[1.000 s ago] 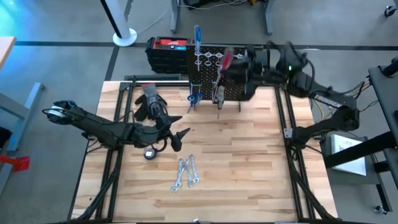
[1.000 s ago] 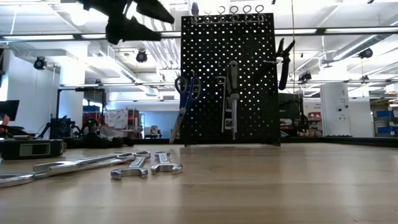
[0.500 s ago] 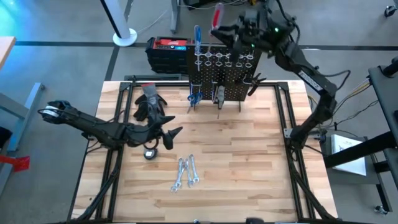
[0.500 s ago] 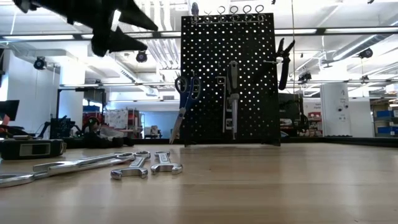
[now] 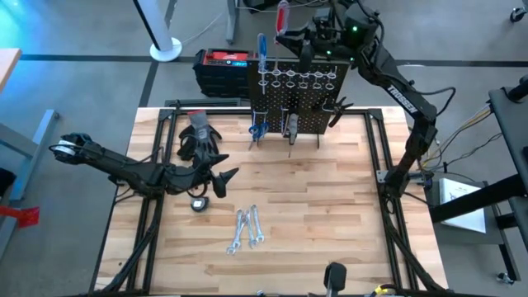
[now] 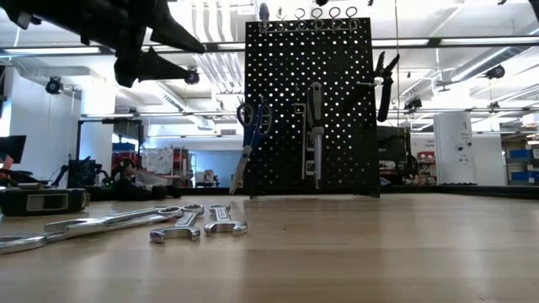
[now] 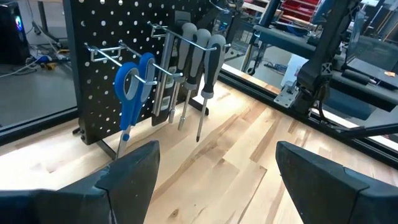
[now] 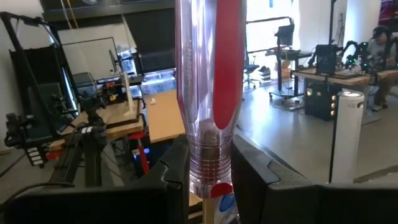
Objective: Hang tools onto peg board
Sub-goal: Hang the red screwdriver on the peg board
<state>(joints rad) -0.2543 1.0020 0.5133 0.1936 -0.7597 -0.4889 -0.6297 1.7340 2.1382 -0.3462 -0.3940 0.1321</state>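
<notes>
red-handled screwdriver (image 8: 214, 93) clamped in right gripper (image 8: 208, 180) above peg board (image 5: 293, 103), left gripper (image 7: 214, 180) spread empty

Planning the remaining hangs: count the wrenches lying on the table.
4, side by side on the table, toward its front: two left wrenches close together, middle wrench, right wrench. Overlap may hide another.

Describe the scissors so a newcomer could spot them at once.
Find the black perforated upright peg board at the table's far edge. On its front, at the left in the low view, hang the blue-handled scissors, blades pointing down. They are the only blue, loop-handled tool on the board's face.
</notes>
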